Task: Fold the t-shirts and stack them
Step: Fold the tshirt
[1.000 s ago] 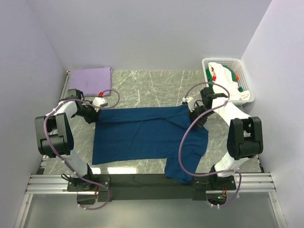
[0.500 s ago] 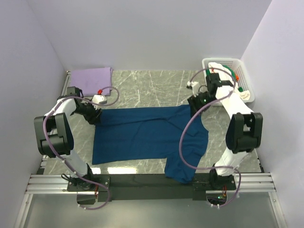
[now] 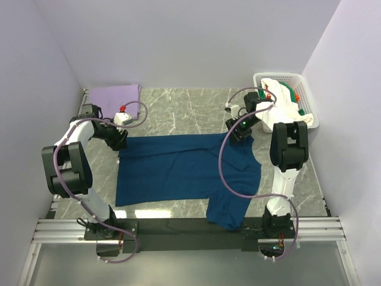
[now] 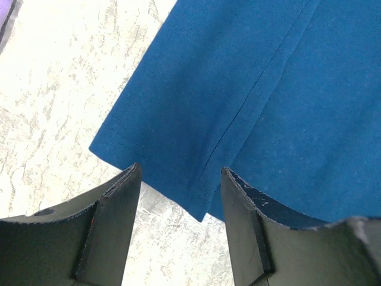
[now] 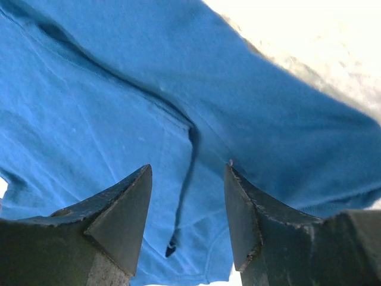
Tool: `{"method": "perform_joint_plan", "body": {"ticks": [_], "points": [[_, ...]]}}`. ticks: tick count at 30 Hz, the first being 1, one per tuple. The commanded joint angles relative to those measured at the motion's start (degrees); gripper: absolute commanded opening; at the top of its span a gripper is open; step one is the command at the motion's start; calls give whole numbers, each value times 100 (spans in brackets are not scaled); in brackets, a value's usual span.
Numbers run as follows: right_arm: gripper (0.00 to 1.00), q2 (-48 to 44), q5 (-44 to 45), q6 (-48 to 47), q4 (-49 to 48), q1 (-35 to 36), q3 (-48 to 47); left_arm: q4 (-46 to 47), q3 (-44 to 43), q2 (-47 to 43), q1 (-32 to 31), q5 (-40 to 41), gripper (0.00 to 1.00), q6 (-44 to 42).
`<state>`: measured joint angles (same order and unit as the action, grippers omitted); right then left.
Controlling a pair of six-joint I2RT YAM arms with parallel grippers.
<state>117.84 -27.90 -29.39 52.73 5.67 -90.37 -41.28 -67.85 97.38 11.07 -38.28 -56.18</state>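
Both arms have let go of the dark navy-blue cloth t-shirt [image 3: 184, 170], which lies spread across the grey marbled table [image 3: 178, 107], and the left gripper [image 4: 178, 173] and right gripper [image 5: 187, 170] hang over its far edge, jaws parted, holding nothing.

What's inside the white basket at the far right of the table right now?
The basket holds a bunched white t-shirt on top, with green cloth and a red-orange bit showing beside it. Whatever lies beneath that heap is covered.
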Motion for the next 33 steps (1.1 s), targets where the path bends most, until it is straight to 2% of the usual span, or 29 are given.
{"method": "perform_joint_plan", "body": {"ticks": [1,12,14,22,27,33], "points": [[57,46,-40,152,-123,110,-341,41,-167,0,27,-232,61,46],[58,432,171,241,-307,250,-350,85,-167,-9,27,-258,61,46],[56,424,127,197,-193,285,-350,59,-175,-44,27,-302,61,2],[35,-103,-294,56,35,426,-174,67,-158,-62,9,-390,59,20],[0,-191,-602,-58,290,548,-262,-3,-237,-70,9,-496,57,20],[0,-744,-1314,-50,589,1144,175,-91,-140,-299,9,-733,53,-112]]}}
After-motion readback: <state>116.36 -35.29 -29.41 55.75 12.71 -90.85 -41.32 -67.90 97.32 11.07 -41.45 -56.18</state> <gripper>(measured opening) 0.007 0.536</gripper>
